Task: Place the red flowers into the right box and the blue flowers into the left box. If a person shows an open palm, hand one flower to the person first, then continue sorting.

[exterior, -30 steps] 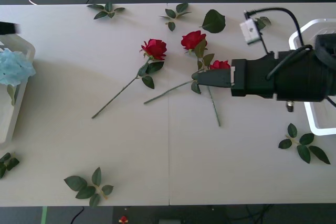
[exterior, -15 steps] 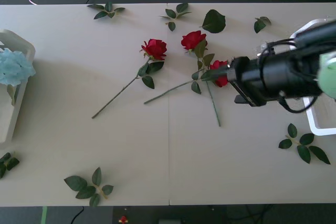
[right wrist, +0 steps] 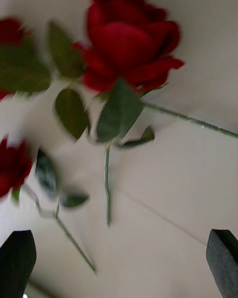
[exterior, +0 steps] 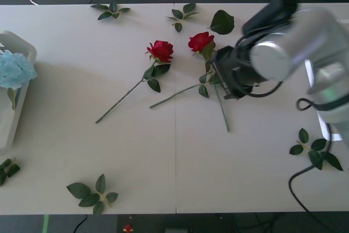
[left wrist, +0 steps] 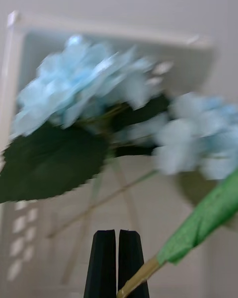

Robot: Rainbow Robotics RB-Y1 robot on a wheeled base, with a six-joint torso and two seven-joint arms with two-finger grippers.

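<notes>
blue flowers in left box at table's left edge, red flowers mid-table

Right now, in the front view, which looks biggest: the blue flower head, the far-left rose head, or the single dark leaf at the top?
1. blue flower head
2. single dark leaf and far-left rose head: too alike to rank

Silver-grey right arm, black wrist, looping black cables, black fingers.
</notes>
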